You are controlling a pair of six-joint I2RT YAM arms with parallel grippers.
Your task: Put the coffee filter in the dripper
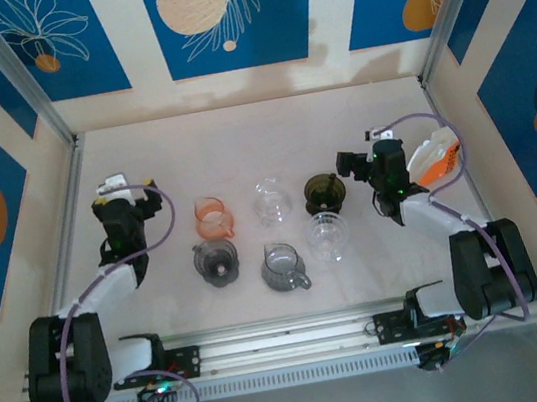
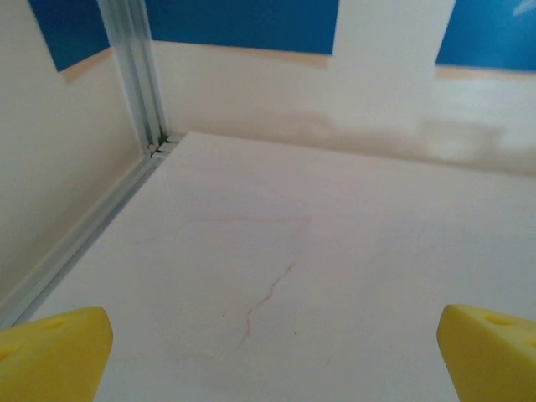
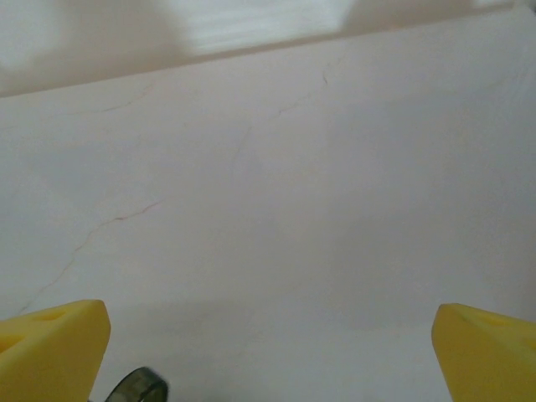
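Two Claws Open, Nothing Gripped

Both arms were moving at the outer sides of the worktop [image 1: 381, 275], which left the middle free for access from either side. The left claw [image 1: 125, 189] stood with its jaws spread wide and nothing between them; its wrist view showed the yellow fingertips [image 2: 52, 350] at the frame edges over bare surface. The right claw [image 1: 347, 164] was likewise fully spread and carried nothing.

Six vessels sat in two rows between the arms, spaced apart so a claw could approach any one of them: an orange jug [image 1: 212, 217], a clear vessel [image 1: 272, 201] and a dark olive dripper [image 1: 325, 192] at the back, with a grey dripper [image 1: 216, 262], a grey jug [image 1: 283, 266] and a clear dripper [image 1: 326, 238] at the front. Which dripper was the target could not be told.

The coffee filter [image 1: 437, 158], judged to be the white-and-orange item, lay by the right wall, just behind the right arm and well apart from the drippers. That position favoured a pickup by the right claw. The dark rim at the bottom of the right wrist view was probably the dark olive dripper, which put the claw just beside it
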